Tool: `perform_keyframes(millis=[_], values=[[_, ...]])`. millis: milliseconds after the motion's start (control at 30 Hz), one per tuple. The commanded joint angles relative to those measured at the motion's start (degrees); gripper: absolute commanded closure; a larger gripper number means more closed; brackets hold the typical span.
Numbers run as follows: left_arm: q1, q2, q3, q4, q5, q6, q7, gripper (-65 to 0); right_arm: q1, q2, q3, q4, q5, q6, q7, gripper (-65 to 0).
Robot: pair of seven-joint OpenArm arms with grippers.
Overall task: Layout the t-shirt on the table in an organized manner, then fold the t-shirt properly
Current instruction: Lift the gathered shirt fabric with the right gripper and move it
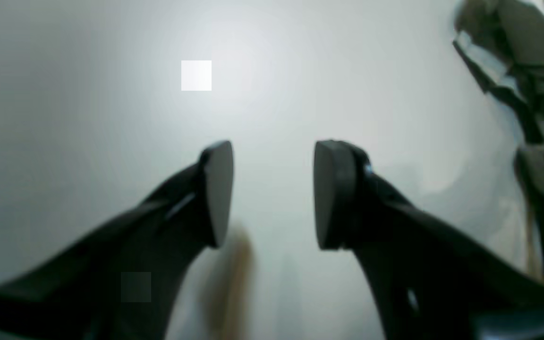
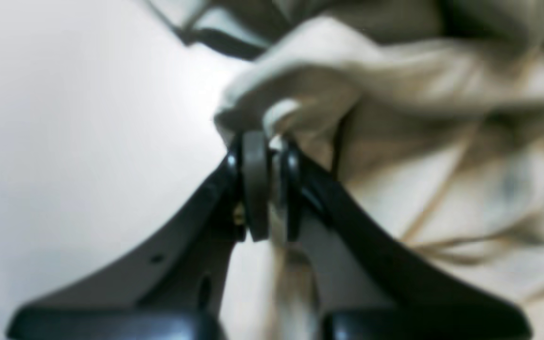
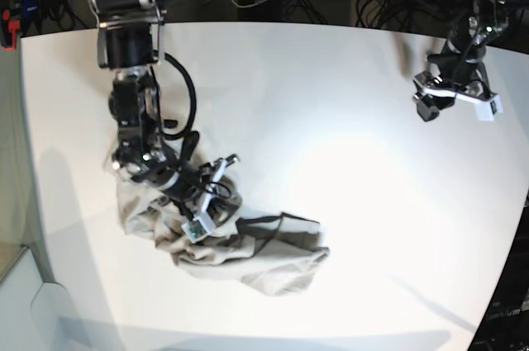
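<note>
Crumpled plain beige fabric t-shirt (image 3: 223,248): near-left on white matte counter (image 3: 331,120); no readable writing. Right pincer (image 2: 267,141) pinches its fold, tips blurred. Left pincer (image 1: 272,189): spread, empty.

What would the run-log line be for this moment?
stage: layout, shirt not yet spread | t-shirt: crumpled heap on table | right hand: shut on t-shirt fold | left hand: open, empty, away from shirt

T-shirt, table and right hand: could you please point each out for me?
T-shirt (image 3: 248,256): base view, crumpled body fabric.
Table (image 3: 331,103): base view, bare white top.
Right hand (image 2: 267,141): right wrist view, fingertips pinching cloth.
</note>
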Motion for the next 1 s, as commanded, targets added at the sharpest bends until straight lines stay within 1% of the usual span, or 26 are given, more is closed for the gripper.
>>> perform_keyframes(millis=[0, 67, 200, 300, 433, 500, 600, 733, 767, 867, 967], values=[[-0.58, -0.57, -0.44, 1.08, -0.61, -0.51, -1.33, -26.9, -0.14, -0.07, 0.02, 5.42, 0.87, 2.62, -0.30, -1.9], [-0.75, -0.57, -0.44, 0.91, -0.61, -0.51, -1.33, -27.0, -2.60, -0.60, 0.02, 12.80, 0.87, 5.39, -3.81, -2.1], [-2.42, -0.57, -0.09, 0.91, -0.61, -0.51, -1.33, -27.1, -4.36, -0.87, 0.02, 24.58, 0.87, 5.39, -13.75, -2.3], [-3.30, -0.48, 0.09, 0.82, -0.61, -0.51, -1.33, -27.1, -4.36, 0.45, 0.02, 30.56, 0.87, 5.39, -21.22, -2.3], [-4.09, -0.40, 0.09, 0.47, -0.61, -0.51, -1.33, -27.1, -3.75, 0.80, 0.02, 39.18, 0.78, 5.39, -32.03, -2.3], [-4.53, -0.31, 0.09, 0.47, -0.61, -0.51, -1.33, -27.1, -2.08, 0.80, -0.07, 41.20, 0.78, 5.39, -36.96, -2.3], [-5.15, -0.31, 0.17, 0.38, -0.52, -0.51, -1.25, -27.1, 0.12, 1.07, -0.07, 41.20, 0.78, 5.39, -42.93, -2.3], [-5.24, -0.31, 0.17, 0.47, -0.61, -0.51, -1.25, -27.1, 1.44, 0.45, -0.16, 41.11, 0.87, 5.39, -45.40, -2.3], [-5.24, -0.31, 0.17, 0.47, -0.61, -0.51, -1.25, -27.1, 1.62, -0.34, -0.60, 41.11, 0.87, 5.39, -45.57, -2.3], [-4.89, -0.31, 0.17, 0.55, -0.61, -0.51, -1.25, -27.1, 1.00, -2.10, -3.94, 41.11, 0.87, 5.39, -45.40, -2.3], [-4.36, -0.31, 0.44, 0.55, -0.61, -0.60, -1.25, -27.1, -0.93, -4.56, -8.33, 41.11, 0.87, 5.39, -45.04, -2.3]])
